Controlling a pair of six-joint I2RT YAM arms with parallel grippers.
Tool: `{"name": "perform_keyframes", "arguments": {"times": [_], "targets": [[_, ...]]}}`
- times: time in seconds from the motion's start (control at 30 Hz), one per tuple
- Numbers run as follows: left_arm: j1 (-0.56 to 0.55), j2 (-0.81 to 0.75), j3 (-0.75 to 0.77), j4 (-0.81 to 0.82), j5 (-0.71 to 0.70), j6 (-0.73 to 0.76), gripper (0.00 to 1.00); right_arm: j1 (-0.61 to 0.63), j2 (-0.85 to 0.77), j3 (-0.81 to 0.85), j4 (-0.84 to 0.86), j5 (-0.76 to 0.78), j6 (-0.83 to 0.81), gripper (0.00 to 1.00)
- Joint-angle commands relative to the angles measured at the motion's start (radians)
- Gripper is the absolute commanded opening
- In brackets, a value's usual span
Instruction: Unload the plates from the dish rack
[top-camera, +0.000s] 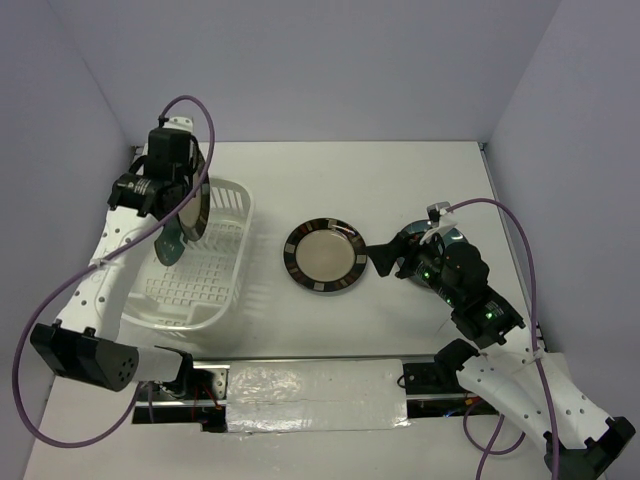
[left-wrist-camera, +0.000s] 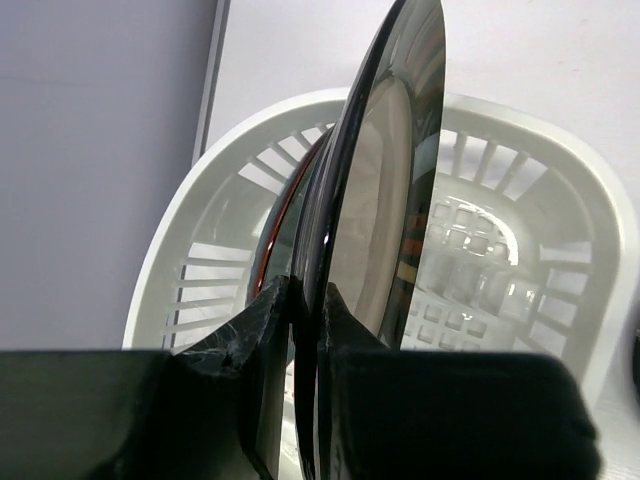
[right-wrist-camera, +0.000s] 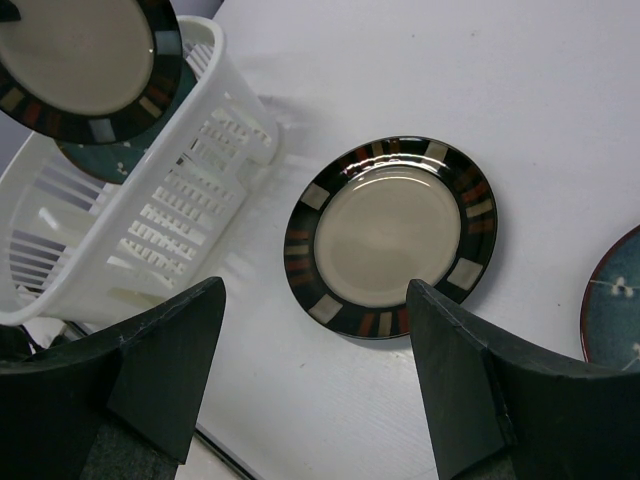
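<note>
the left gripper (left-wrist-camera: 305, 305) is clamped on the rim of a black-rimmed plate (right-wrist-camera: 85, 55), held above the rack (top-camera: 228, 290). a teal plate (right-wrist-camera: 110, 160) stands in the rack below it. the right gripper (top-camera: 385, 258) hangs with fingers apart beside a twin plate (top-camera: 323, 256) lying on the table (top-camera: 400, 180). the unloading looks partway done. next, the held plate needs to clear the rack wall and go down flat on bare table.

the rack (top-camera: 195, 282) is white plastic, smooth with a soft sheen. the plate on the table (top-camera: 322, 256) is glazed and glossy, its centre mirroring light. the held plate (left-wrist-camera: 385, 200) has the same wet gloss, and so does the teal plate (right-wrist-camera: 612, 300). the table (top-camera: 420, 180) is matt white. the left fingers (left-wrist-camera: 242, 338) are black, matt and scuffed. the strip (top-camera: 310, 395) looks like crinkled silver foil, perhaps tape.
</note>
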Motion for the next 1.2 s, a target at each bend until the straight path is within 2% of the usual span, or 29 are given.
{"name": "perform_keyframes", "arguments": {"times": [0.0,0.13,0.27,0.4,0.63,0.8,0.97,1.17], "targets": [[-0.005,-0.089,0.108,0.135,0.022,-0.045,0.00,0.006,-0.011,0.003,0.034,0.011,-0.011,0.80],[-0.005,-0.095,0.172,0.109,0.064,-0.068,0.00,0.004,-0.011,0.005,0.031,0.011,-0.014,0.80],[-0.005,-0.126,0.185,0.129,0.038,-0.087,0.00,0.004,-0.014,0.005,0.033,0.011,-0.013,0.80],[-0.005,-0.145,0.182,0.143,0.119,-0.157,0.00,0.006,-0.018,0.005,0.033,0.011,-0.013,0.80],[-0.023,-0.050,0.208,0.188,0.641,-0.324,0.00,0.004,-0.012,0.003,0.034,0.012,-0.001,0.80],[-0.169,0.032,0.206,0.235,0.633,-0.323,0.00,0.006,-0.027,0.000,0.025,0.063,0.006,0.80],[-0.226,0.076,0.059,0.368,0.769,-0.381,0.00,0.003,-0.070,-0.005,0.019,0.095,0.013,0.80],[-0.277,0.176,-0.001,0.408,0.782,-0.357,0.00,0.004,-0.124,-0.014,0.016,0.129,0.012,0.80]]}}
